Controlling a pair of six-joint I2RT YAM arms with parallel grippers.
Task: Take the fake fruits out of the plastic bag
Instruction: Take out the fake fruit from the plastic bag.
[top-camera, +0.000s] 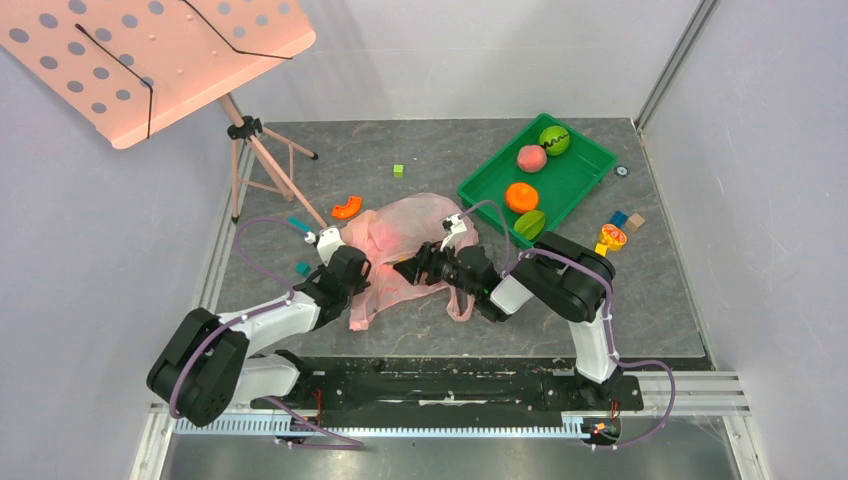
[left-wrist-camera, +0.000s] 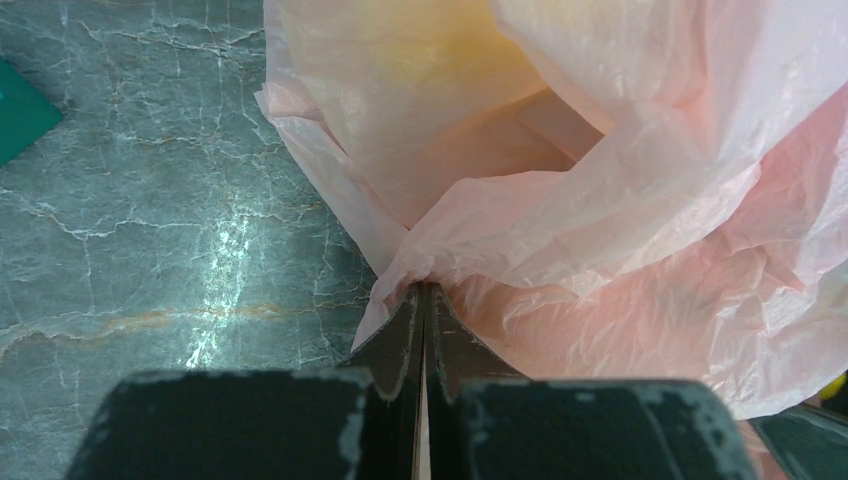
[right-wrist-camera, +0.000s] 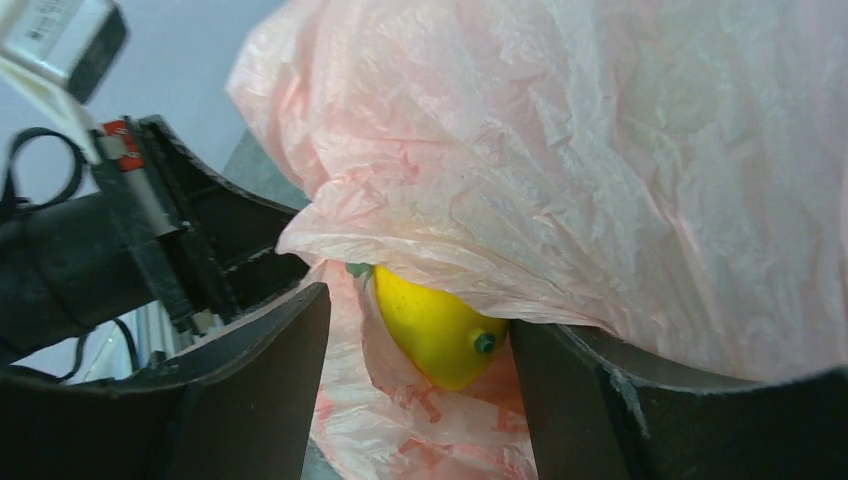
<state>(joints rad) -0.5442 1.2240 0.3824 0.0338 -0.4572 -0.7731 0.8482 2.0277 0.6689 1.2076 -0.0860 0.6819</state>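
The pink plastic bag (top-camera: 412, 225) lies crumpled mid-table. My left gripper (top-camera: 366, 272) is shut on a pinch of the bag's edge (left-wrist-camera: 440, 262), its fingertips (left-wrist-camera: 412, 310) pressed together. My right gripper (top-camera: 408, 268) is open at the bag's mouth. A yellow fruit with a green stem nub (right-wrist-camera: 435, 325) lies between its fingers (right-wrist-camera: 270, 350) under a fold of the bag (right-wrist-camera: 560, 170), close to the right finger. A yellowish shape (left-wrist-camera: 420, 60) shows faintly through the plastic. A yellow-green oval fruit (top-camera: 530, 223) lies in the green tray (top-camera: 590, 165).
The tray at the back right also holds an orange (top-camera: 521, 197), a pink peach (top-camera: 531, 158) and a green ball with a wavy line (top-camera: 555, 139). An orange slice (top-camera: 347, 207), a green cube (top-camera: 398, 170) and small blocks (top-camera: 620, 218) lie around. A music stand (top-camera: 250, 140) stands back left.
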